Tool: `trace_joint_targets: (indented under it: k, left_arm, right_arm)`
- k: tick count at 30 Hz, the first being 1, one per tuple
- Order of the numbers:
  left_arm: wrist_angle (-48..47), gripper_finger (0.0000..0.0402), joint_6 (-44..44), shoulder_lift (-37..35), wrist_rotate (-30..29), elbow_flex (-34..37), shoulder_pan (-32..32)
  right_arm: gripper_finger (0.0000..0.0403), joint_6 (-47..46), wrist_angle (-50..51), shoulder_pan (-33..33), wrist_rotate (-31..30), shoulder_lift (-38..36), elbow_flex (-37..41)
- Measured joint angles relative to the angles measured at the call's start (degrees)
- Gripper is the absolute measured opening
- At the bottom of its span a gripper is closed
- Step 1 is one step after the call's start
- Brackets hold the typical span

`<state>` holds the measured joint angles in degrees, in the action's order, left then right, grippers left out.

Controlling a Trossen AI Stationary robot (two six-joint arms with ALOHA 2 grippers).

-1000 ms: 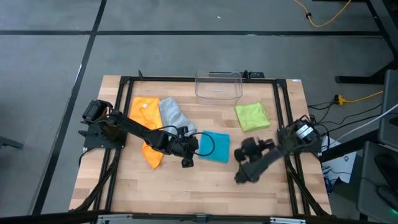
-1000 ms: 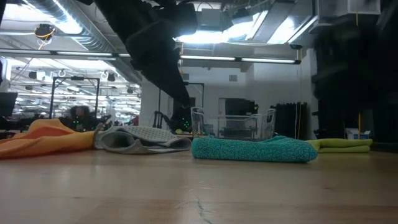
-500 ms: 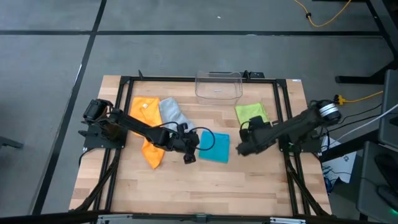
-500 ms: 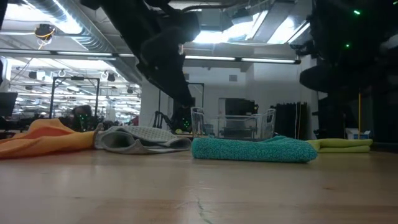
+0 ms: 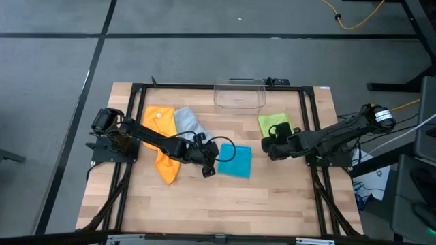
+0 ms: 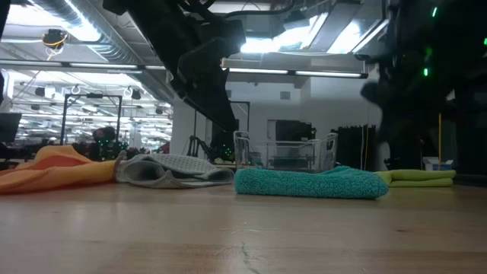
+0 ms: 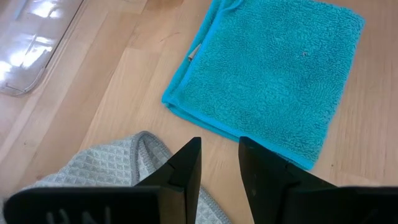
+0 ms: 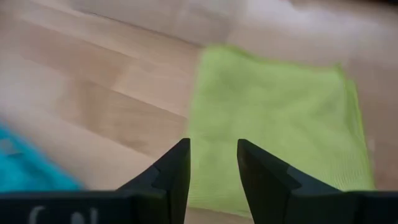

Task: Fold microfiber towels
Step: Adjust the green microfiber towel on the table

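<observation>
Four towels lie on the wooden table: orange, grey, teal blue folded flat, and lime green folded flat. My left gripper hovers open between the grey towel and the teal towel, with nothing between its fingers. My right gripper hangs open above the near edge of the green towel, its fingers clear of the cloth. In the low view both arms stand above the towels.
A clear plastic bin stands at the table's far edge, behind the teal towel in the low view. Black frame rails run along the table's sides. Bare wood lies along the near half of the table.
My right gripper has swung from the table's near right part toward the far edge, turning as it went, and now hangs at the green towel's near edge. The towels have not moved.
</observation>
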<state>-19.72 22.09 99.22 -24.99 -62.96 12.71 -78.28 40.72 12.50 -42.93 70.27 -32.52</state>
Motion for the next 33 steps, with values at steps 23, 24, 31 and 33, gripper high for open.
trace_joint_targets:
  k: [23, 24, 31, 33]
  left_arm:
    - [0.0, 0.0100, 0.0, 0.0, 0.0, 0.0, 0.0]
    - [0.0, 0.0100, 0.0, 0.0, 0.1, 0.0, 0.0]
    - [-0.3, 0.0100, 0.3, 0.0, 0.6, 0.0, 0.1]
    - [-0.3, 0.0100, 0.3, 0.0, 0.6, 0.0, 0.2]
  right_arm:
    - [0.0133, 1.8, -24.7, -9.4, 18.8, 7.9, 7.9]
    - [0.0133, 1.4, -24.7, -8.7, 19.6, 8.2, 7.5]
    - [0.0133, -4.2, -15.9, -5.3, 19.3, 8.9, 3.3]
    - [0.0133, -5.9, -12.3, -4.5, 20.1, 8.9, 2.0]
